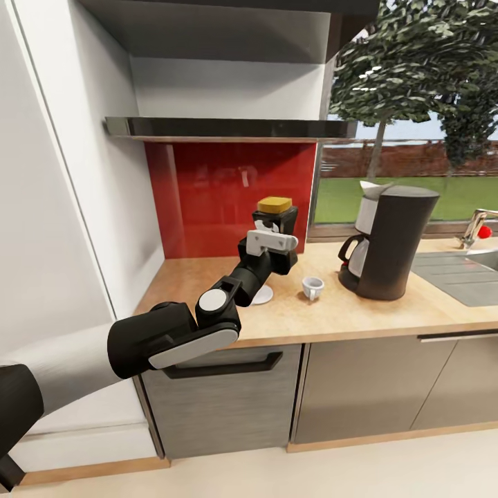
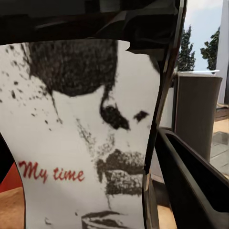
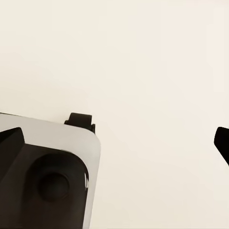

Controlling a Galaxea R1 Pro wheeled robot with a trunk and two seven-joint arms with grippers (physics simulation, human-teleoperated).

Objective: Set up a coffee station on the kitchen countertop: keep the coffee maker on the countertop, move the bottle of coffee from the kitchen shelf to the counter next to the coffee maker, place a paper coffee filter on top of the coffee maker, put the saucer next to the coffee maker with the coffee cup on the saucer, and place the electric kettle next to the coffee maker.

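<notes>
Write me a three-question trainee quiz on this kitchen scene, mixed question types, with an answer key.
1. True or false: the bottle of coffee is on the kitchen shelf.
2. Multiple choice: the coffee cup stands (a) on the saucer, (b) directly on the kitchen countertop, (c) atop the coffee maker.
3. Which gripper is at the bottle?

Key: 1 false, it is held up above the counter. 2 b. 3 the left gripper.

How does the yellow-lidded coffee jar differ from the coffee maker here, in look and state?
The small dark jar with a yellow lid is far shorter than the tall dark grey coffee maker. The jar sits in the left claw; the coffee maker stands free. Both are over the light wood-grain countertop.
</notes>
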